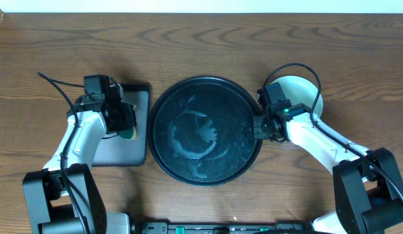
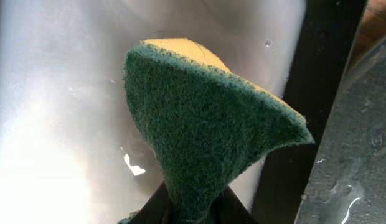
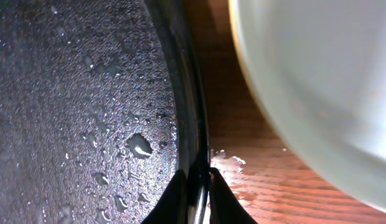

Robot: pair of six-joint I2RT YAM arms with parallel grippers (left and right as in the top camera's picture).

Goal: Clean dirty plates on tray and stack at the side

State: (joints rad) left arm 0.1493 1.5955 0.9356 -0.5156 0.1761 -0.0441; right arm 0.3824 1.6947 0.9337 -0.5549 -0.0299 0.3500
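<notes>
Overhead: tray [image 1: 182, 168] in end effector [image 1: 259, 127] (right)

My sponge [image 2: 205, 124] has a dark green scouring face with a pale yellow layer behind it. The tray [image 1: 234, 104] is glossy black, speckled with clear droplets and streaked with whitish swirls. The plate [image 1: 309, 91] is pale mint, nearly white. The rectangular tray [image 1: 120, 153] is black-edged and grey inside. The worktop [image 1: 201, 39] is brown wood with darker wavy grain. My left arm [image 1: 81, 136] and right arm [image 1: 318, 140] are white with black joints.
</notes>
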